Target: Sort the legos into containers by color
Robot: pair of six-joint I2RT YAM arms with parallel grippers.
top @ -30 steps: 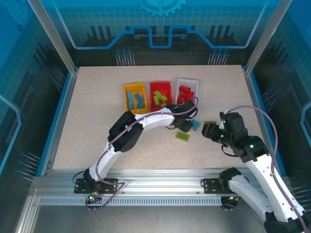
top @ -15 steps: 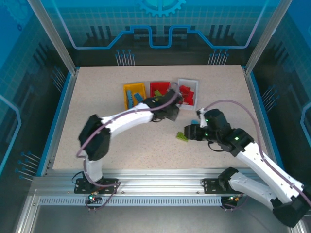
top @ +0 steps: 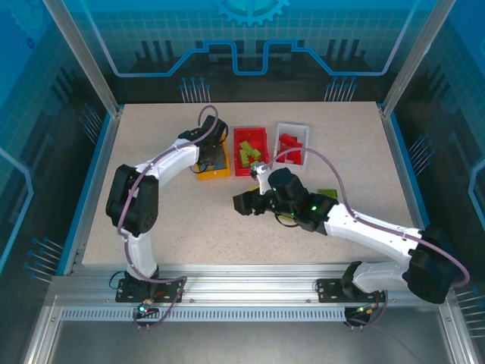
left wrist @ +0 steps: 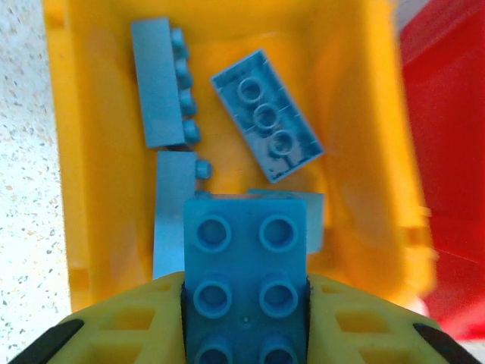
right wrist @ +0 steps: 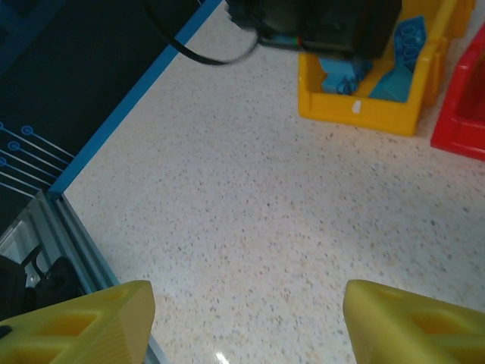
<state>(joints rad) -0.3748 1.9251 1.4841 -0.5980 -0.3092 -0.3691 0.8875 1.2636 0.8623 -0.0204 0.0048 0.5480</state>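
left end effector (left wrist: 244, 307) clamps blue lego (left wrist: 244, 250) over yellow bin (left wrist: 95, 152), right end effector (right wrist: 242, 318) apart above open table (right wrist: 227, 197)

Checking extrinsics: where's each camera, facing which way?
Top external: above and behind the robot, looking down on the table; left arm and right arm show.
Left wrist: above the yellow bin, facing down into it; left gripper clamps a blue lego.
Right wrist: low over table, facing the yellow bin; right gripper open.
Shared: yellow bin, all three.

Tabletop (top: 165, 212): speckled beige, filling the frame's middle.
Edging (top: 91, 189): blue strips along left and right sides.
Back wall (top: 250, 45): blue panel, gear and circuit graphics, upper frame.
Posts (top: 79, 53): aluminium, upper corners.
Rail (top: 250, 296): slotted aluminium, bottom.
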